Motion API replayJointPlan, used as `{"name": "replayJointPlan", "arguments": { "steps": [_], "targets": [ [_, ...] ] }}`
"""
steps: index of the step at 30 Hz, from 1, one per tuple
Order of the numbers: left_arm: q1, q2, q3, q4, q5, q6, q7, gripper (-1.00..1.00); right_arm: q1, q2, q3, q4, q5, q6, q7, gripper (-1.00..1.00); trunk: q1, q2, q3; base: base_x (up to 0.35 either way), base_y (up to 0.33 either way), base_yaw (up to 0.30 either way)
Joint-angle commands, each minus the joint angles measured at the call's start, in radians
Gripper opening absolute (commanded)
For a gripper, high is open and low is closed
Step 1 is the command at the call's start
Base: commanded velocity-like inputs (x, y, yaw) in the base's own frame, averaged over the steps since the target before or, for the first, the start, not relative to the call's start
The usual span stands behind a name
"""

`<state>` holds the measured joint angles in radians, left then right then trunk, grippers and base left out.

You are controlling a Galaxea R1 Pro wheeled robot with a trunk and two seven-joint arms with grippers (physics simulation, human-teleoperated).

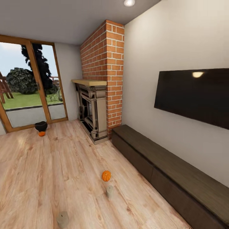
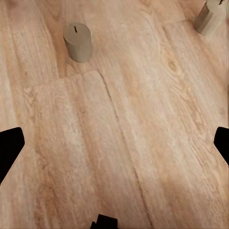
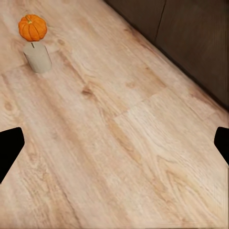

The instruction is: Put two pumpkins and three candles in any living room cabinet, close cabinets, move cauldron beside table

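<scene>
Pumpkins and candles scattered on the floor

1 pumpkin is seen beside a candle; the cabinet is closed; both grippers' fingers are spread, empty.

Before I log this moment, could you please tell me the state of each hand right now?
Left hand: open, holding nothing, above bare floor.
Right hand: open, holding nothing, above bare floor.

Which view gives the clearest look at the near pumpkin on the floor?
The right wrist view: the near pumpkin is large and sharp there, ribs and stem visible, just behind a candle. The head view has it smaller, mid-floor, in front of the cabinet.
</scene>
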<state>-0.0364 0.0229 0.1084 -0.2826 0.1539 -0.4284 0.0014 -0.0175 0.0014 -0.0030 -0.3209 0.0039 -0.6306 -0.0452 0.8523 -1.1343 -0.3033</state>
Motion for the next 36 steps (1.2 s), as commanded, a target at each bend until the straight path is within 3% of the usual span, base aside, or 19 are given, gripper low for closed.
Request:
{"name": "replayJointPlan", "arguments": {
  "steps": [1,16,27,36],
  "targets": [
    [0.0,0.0,-0.002,0.001,0.007,-0.004,0.0,1.0,-0.001,0.0,0.0,0.001,0.001,-0.003,-0.002,1.0,0.0,-0.001,-0.001,0.046,0.049,-0.266],
    [0.0,0.0,-0.003,0.002,0.006,-0.008,0.0,1.0,-0.001,0.0,0.0,0.002,0.001,-0.003,-0.002,1.0,0.0,-0.001,-0.002,0.006,0.006,-0.263],
    [0.0,0.0,-0.003,0.001,0.006,-0.008,0.0,1.0,-0.001,-0.001,-0.002,0.0,-0.002,-0.003,-0.005,1.0,0.0,-0.001,-0.002,0.0,0.0,-0.042],
    [0.0,0.0,-0.003,0.002,0.006,-0.008,0.0,1.0,-0.001,-0.003,-0.003,0.0,-0.002,-0.003,-0.005,1.0,0.0,-0.001,0.004,-0.028,0.025,-0.22]
  ]
}}
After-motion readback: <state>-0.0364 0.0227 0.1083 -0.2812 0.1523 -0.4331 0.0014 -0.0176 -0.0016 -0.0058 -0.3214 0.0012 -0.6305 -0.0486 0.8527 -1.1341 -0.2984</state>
